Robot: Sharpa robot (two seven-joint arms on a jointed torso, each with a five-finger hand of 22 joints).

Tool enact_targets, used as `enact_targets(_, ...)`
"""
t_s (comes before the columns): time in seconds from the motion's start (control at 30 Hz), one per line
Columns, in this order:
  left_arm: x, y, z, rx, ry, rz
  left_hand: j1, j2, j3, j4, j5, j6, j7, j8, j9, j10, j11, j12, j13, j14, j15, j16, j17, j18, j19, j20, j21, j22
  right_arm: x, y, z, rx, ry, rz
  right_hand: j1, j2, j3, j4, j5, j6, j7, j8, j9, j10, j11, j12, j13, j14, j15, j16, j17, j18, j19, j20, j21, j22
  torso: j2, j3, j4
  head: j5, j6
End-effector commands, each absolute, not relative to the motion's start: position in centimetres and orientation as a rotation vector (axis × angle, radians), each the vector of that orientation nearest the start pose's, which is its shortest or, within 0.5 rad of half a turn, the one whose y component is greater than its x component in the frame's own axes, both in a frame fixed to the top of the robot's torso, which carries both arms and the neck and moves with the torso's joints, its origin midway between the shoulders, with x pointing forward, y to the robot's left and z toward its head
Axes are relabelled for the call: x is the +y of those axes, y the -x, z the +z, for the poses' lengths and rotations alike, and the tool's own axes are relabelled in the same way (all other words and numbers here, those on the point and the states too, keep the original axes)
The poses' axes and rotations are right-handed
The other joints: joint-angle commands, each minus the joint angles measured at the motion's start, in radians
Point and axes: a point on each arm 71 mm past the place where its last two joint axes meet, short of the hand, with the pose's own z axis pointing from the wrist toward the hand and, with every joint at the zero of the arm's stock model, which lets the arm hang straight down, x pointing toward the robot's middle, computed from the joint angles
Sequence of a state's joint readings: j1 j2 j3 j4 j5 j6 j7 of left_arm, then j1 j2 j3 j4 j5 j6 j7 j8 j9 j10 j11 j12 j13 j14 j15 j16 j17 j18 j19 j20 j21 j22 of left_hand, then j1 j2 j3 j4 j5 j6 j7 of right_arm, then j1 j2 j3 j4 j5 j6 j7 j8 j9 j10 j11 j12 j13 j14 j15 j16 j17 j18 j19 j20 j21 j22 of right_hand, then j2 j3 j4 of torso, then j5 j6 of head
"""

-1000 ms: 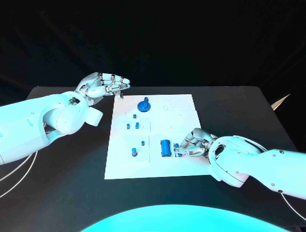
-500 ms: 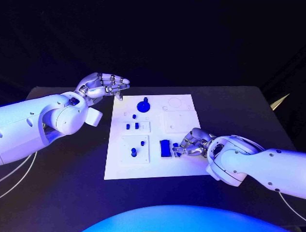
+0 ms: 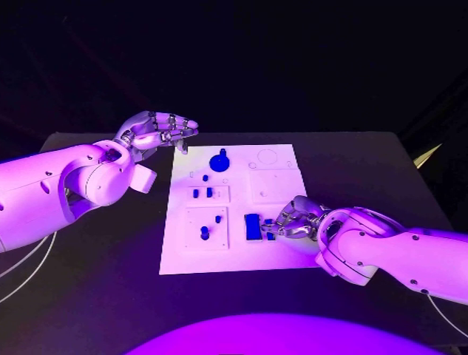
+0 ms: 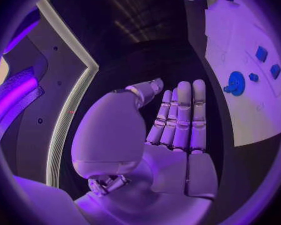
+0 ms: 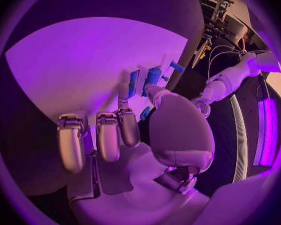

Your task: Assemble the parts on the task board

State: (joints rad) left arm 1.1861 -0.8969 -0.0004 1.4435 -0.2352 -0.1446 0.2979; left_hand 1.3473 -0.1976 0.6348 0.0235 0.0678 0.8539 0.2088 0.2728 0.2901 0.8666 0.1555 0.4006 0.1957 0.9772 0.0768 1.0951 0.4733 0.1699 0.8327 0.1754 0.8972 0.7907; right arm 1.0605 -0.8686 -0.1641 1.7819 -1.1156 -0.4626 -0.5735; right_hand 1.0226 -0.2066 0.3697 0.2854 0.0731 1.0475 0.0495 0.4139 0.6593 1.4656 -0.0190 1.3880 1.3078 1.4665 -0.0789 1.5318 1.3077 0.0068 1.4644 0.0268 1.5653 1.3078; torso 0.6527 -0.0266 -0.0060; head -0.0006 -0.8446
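Note:
The white task board lies in the middle of the black table. A round blue part stands near its far edge, and it also shows in the left wrist view. Small blue parts sit in the left column. A long blue part stands near the front. My right hand hovers over the board just right of it, fingers curled in, pinching a small blue part between thumb and finger. My left hand hovers off the board's far left corner, holding nothing, its fingers straight.
The board's right half carries pale sockets and raised white squares. Black table stretches out on both sides of the board. A pale pointed object lies at the table's far right edge.
Neither hand has visibly moved. My right hand stays curled beside the long blue part.

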Motion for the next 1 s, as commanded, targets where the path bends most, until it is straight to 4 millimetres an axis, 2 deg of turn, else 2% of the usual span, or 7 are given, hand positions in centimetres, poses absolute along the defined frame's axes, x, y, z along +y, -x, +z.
enact_targets(0.03, 24.7, -50.0, -17.7, 1.574, 0.904, -1.489, 0.003, 0.000, 0.000, 0.001, 0.001, -0.004, 0.000, 0.007, -0.001, -0.007, -0.003, 0.004, -0.001, -0.008, 0.002, 0.007, -0.001, 0.014, 0.003, 0.001, -0.005, -0.001, -17.3, -38.2, -27.9, 2.110, -0.422, 0.543, -0.013, 0.000, -0.006, 0.000, -0.002, -0.003, -0.002, 0.005, 0.002, 0.038, -0.006, -0.001, 0.168, 0.087, -0.008, 0.003, 0.174, -0.007, 0.106, -0.007, 0.006, 0.263, 0.000, 0.0004, -0.0004, 0.001, -0.002)
enact_targets(0.33, 24.8, -50.0, -17.7, 1.568, 0.904, -1.488, 0.003, 0.000, 0.000, 0.001, 0.001, -0.004, 0.000, 0.007, -0.001, -0.007, -0.003, 0.004, -0.001, -0.008, 0.002, 0.007, -0.001, 0.014, 0.003, 0.001, -0.005, -0.001, -18.4, -38.1, -27.5, 2.068, -0.427, 0.555, 0.037, 0.014, -0.013, -0.026, 0.001, -0.011, -0.001, 0.006, 0.004, 0.038, -0.006, -0.001, 0.169, 0.087, -0.009, 0.002, 0.173, -0.007, 0.106, -0.008, 0.006, 0.263, -0.001, 0.0005, -0.0020, 0.001, 0.003)
enact_targets(0.63, 25.0, -50.0, -17.7, 1.555, 0.903, -1.482, 0.002, 0.001, -0.001, 0.002, 0.002, -0.005, 0.000, 0.008, -0.001, -0.008, -0.003, 0.006, -0.001, -0.008, 0.003, 0.008, -0.001, 0.014, 0.004, 0.001, -0.007, -0.002, -20.3, -38.8, -25.9, 1.967, -0.441, 0.595, 0.104, 0.027, 0.002, -0.064, 0.004, -0.020, 0.000, 0.002, 0.001, 0.036, -0.005, -0.004, 0.168, 0.086, -0.008, 0.001, 0.171, -0.007, 0.106, -0.006, 0.006, 0.263, -0.003, 0.0007, -0.0033, 0.000, 0.009)
enact_targets(0.8, 24.9, -50.1, -17.8, 1.553, 0.902, -1.485, 0.002, 0.001, -0.001, 0.002, 0.002, -0.005, 0.000, 0.008, -0.001, -0.008, -0.003, 0.006, -0.001, -0.008, 0.003, 0.008, -0.001, 0.014, 0.004, 0.001, -0.007, -0.002, -20.2, -39.3, -25.7, 1.960, -0.433, 0.596, 0.123, 0.028, 0.009, -0.077, 0.004, -0.019, -0.001, 0.001, 0.000, 0.037, -0.005, -0.004, 0.168, 0.086, -0.008, 0.001, 0.171, -0.007, 0.106, -0.006, 0.006, 0.263, -0.001, 0.0023, -0.0007, -0.001, 0.010)
enact_targets(1.0, 24.8, -50.0, -17.8, 1.551, 0.899, -1.490, 0.003, 0.002, 0.000, 0.002, 0.002, -0.004, -0.001, 0.009, -0.001, -0.007, -0.004, 0.008, -0.001, -0.008, 0.002, 0.008, -0.001, 0.014, 0.004, 0.001, -0.007, -0.002, -20.0, -39.8, -25.7, 1.944, -0.432, 0.598, 0.143, 0.024, 0.016, -0.091, 0.004, -0.020, -0.001, -0.001, -0.002, 0.036, -0.006, -0.005, 0.168, 0.086, -0.008, 0.001, 0.170, -0.007, 0.106, -0.007, 0.006, 0.263, 0.001, 0.0011, 0.0000, -0.002, 0.008)
